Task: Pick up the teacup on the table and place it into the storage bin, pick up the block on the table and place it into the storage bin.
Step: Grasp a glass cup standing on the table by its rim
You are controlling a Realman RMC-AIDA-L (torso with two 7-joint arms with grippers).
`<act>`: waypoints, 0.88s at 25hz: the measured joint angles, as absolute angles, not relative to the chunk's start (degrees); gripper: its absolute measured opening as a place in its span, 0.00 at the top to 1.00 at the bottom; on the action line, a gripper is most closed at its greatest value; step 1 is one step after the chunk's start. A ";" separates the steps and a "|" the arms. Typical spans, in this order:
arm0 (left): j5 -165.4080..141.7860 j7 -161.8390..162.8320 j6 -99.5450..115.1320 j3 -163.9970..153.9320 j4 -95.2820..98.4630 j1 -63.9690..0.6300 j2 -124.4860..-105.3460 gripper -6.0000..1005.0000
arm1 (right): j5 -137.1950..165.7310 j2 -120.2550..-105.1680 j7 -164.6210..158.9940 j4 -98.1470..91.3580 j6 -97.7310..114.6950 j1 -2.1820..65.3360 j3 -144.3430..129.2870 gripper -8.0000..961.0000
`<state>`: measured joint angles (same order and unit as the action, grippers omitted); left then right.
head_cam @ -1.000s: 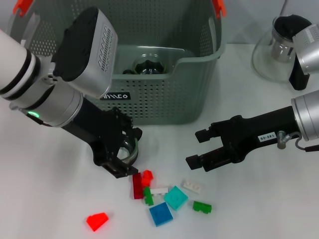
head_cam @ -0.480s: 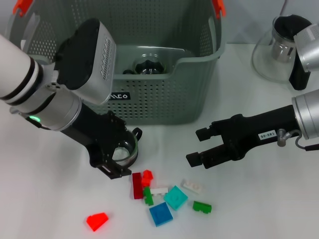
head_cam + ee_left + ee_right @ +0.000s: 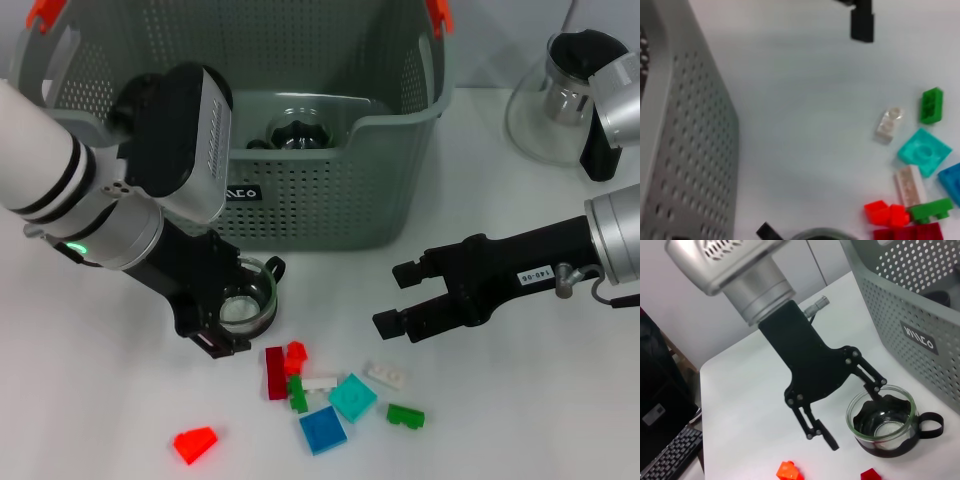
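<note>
The teacup [image 3: 247, 301], clear glass with a black handle, stands on the table just in front of the storage bin [image 3: 330, 190]. My left gripper [image 3: 228, 318] is open over it. In the right wrist view one finger [image 3: 874, 392] reaches inside the teacup [image 3: 885, 422] and the other hangs outside its wall, away from the glass. Several blocks lie near the front: dark red [image 3: 275, 372], red [image 3: 295, 355], teal [image 3: 352, 396], blue [image 3: 322, 430] and a red wedge [image 3: 195, 443]. My right gripper [image 3: 397, 298] hovers open to the right of the cup, holding nothing.
A dark glass item [image 3: 295, 130] lies inside the bin. A glass teapot [image 3: 560, 100] stands at the back right. The left wrist view shows the bin wall [image 3: 695, 150], the green block [image 3: 931, 105] and the teal block [image 3: 924, 151]. A keyboard [image 3: 670, 455] lies off the table.
My left arm has drawn back to the left, uncovering more of the teacup. The cup has hardly shifted. The right arm and the blocks have stayed put.
</note>
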<state>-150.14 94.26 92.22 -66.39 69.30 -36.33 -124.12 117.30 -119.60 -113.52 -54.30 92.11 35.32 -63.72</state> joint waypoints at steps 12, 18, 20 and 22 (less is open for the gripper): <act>-151.44 95.38 87.78 -67.37 66.06 -35.88 -124.46 0.18 | 117.34 -119.71 -113.46 -54.23 91.93 35.30 -63.72 0.03; -151.44 95.76 85.93 -68.84 64.06 -35.86 -124.49 0.18 | 117.34 -119.78 -113.38 -53.71 91.87 35.24 -63.72 0.03; -151.44 95.83 85.75 -68.99 63.90 -35.83 -124.51 0.18 | 117.33 -119.79 -113.38 -53.68 91.85 35.24 -63.72 0.03; -151.44 96.05 85.71 -69.16 63.84 -35.81 -124.52 0.18 | 117.34 -119.79 -113.29 -53.68 91.84 35.24 -63.72 0.03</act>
<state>-151.44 96.05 85.71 -69.16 63.84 -35.81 -124.52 117.34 -119.79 -113.29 -53.68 91.84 35.24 -63.72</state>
